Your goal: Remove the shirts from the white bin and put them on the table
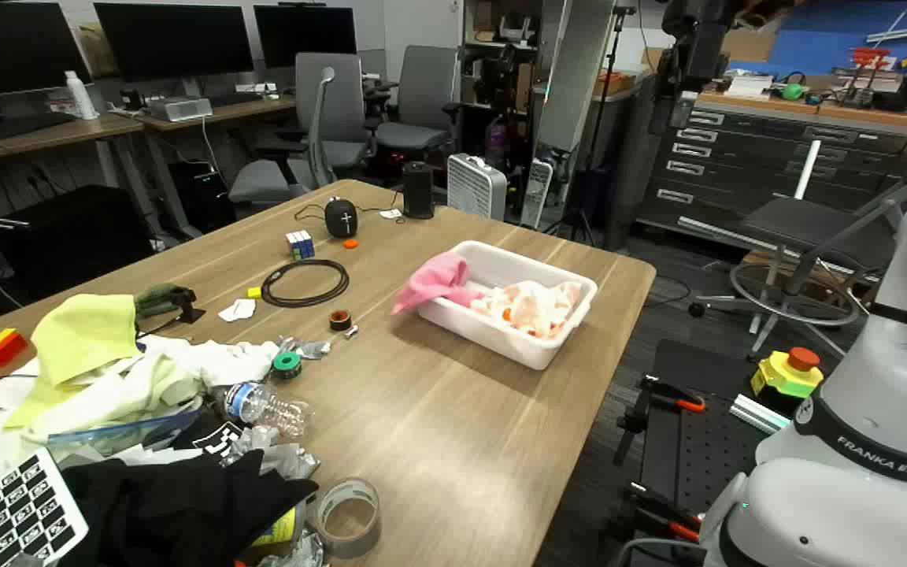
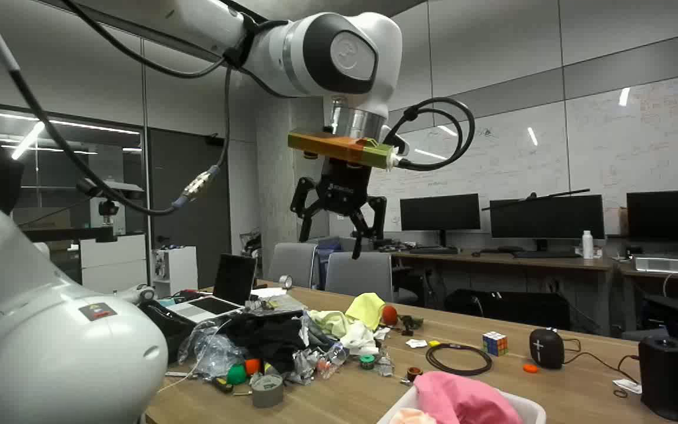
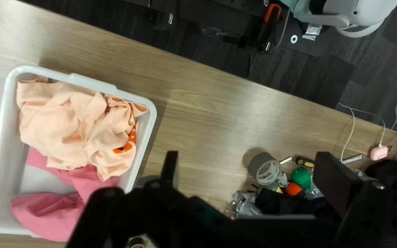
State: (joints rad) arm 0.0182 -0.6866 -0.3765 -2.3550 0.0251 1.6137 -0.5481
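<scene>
Nothing clearly unloaded: peach shirt (image 3: 67,124) and pink shirt (image 3: 47,213) both lay in the bin (image 1: 485,335), pink one draped over its edge, both left to move onto the surface (image 1: 453,441). Yellow cloth (image 1: 83,335) lay there, couldn't tell if it counted. Hand (image 2: 331,244) was spread, gripping nothing, high up; shirts sat well below, left of its fingers (image 3: 169,167) in wrist view.

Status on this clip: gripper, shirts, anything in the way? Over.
Gripper open, empty, above the table. Peach shirt and pink shirt in the white bin, pink partly hanging out. Clutter heap might crowd the set-down area.
</scene>
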